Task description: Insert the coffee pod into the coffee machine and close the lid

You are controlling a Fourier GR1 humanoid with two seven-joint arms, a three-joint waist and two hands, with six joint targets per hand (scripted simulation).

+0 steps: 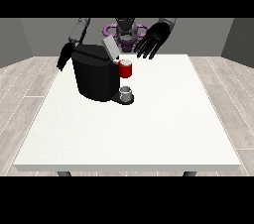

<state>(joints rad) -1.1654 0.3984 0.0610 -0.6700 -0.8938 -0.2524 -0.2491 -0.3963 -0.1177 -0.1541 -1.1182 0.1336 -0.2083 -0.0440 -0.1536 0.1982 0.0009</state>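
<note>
Front view: the coffee machine (94, 77) stands on the table (163, 129) with its lid (110, 47) tilted up. A red thing at the machine (125, 69) sits above a grey thing (126, 90) on the drip base; I cannot tell it for the pod. The hand at the view's right (153, 39) hovers with fingers spread, holding nothing. The hand at the view's left (64, 57) hangs behind the machine, its fingers unreadable. Reaching down, the spread hand may knock the raised lid.
</note>
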